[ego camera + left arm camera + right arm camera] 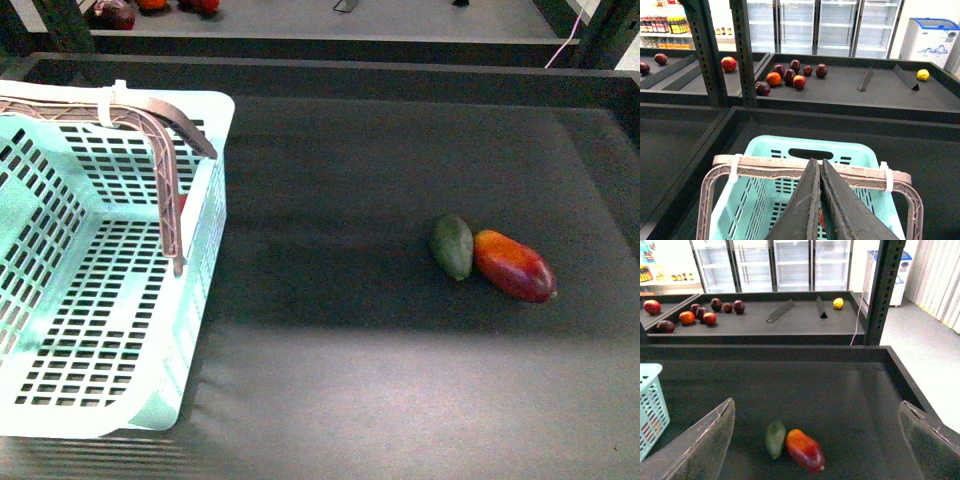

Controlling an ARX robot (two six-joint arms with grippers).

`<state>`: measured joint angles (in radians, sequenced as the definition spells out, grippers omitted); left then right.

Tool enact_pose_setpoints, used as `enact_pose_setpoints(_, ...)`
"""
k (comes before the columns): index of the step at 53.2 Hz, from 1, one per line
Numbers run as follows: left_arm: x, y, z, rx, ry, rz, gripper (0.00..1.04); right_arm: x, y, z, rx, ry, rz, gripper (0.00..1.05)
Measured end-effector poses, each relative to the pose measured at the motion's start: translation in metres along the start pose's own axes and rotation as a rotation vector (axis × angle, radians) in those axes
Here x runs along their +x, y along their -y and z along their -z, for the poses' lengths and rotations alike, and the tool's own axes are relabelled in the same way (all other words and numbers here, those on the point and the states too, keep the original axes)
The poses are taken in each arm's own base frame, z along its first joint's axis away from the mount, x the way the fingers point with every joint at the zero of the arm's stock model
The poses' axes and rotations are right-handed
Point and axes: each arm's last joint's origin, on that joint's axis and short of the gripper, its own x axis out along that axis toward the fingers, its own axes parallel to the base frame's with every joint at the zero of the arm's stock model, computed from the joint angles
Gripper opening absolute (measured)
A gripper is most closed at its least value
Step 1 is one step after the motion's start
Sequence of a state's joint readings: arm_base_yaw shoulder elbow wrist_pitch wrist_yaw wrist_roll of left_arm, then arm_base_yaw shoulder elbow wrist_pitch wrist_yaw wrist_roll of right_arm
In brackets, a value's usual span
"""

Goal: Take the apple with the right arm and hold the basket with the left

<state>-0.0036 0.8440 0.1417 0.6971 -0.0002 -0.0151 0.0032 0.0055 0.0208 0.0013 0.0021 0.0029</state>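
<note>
Left claw [819, 200] clenched above basket [810, 150] handles — right claw [815, 440] released above mango [805, 450].

Left pincer [820, 205] closed, right pincer [815, 440] agape.

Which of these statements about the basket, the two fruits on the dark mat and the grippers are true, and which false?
1. The green fruit touches the red-orange fruit. True.
2. Both fruits lie inside the basket. False: they lie on the mat, apart from it.
3. The right gripper is shut. False: its jaws stand wide apart.
4. The left gripper is shut above the basket's handles. True.
</note>
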Motion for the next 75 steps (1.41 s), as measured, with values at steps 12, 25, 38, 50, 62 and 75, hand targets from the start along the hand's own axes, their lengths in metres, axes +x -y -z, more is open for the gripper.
enact_pose_setpoints(12,-0.015,0.0,0.007,0.001,-0.002,0.0,0.03,0.0,0.0,0.0,0.0,0.0,0.0,0.96)
enact_pose_setpoints(25,-0.028,0.0,0.013,0.001,-0.002,0.0,0.03,0.0,0.0,0.0,0.0,0.0,0.0,0.96)
enact_pose_setpoints(38,-0.039,0.0,0.018,0.004,0.015,0.001,0.03,0.0,0.0,0.0,0.0,0.0,0.0,0.96)
enact_pose_setpoints(50,-0.047,0.0,0.017,0.004,0.021,0.001,0.03,0.0,0.0,0.0,0.0,0.0,0.0,0.96)
enact_pose_setpoints(62,-0.053,0.0,0.017,0.004,0.02,0.001,0.03,0.0,0.0,0.0,0.0,0.0,0.0,0.96)
enact_pose_setpoints(75,-0.058,0.0,0.017,0.004,0.02,0.001,0.03,0.0,0.0,0.0,0.0,0.0,0.0,0.96)
